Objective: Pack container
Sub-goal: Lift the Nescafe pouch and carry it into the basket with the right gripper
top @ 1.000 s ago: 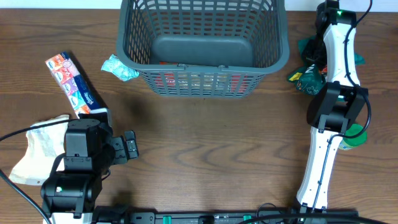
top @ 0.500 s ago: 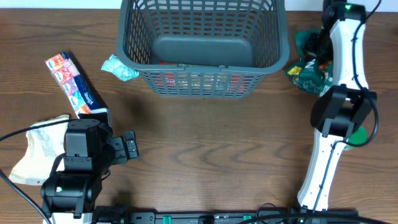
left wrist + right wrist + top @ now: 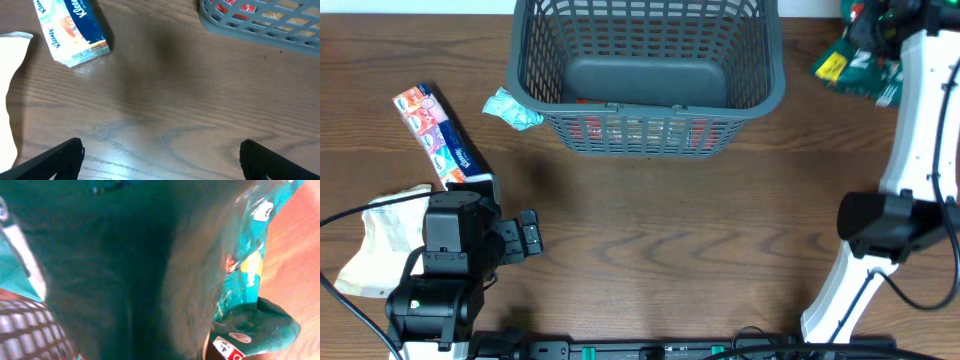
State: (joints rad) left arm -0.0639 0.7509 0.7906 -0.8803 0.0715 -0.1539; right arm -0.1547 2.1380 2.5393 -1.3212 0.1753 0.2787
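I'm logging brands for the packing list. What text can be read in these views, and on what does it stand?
"Kleenex": on the pale side of the tissue pack, left wrist view.
"Kleene", cut off by the frame edge: on the same pack's blue top.
Green packet, overhead view: the print on its yellow label is too small to read.
Red and white sticker, right wrist view: blurred, unreadable.

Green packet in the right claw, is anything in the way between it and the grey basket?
Nothing visible. The right claw holds the green packet to the right of the basket, with only bare table between them. The basket's top is open; a few packets lie inside against its near wall.
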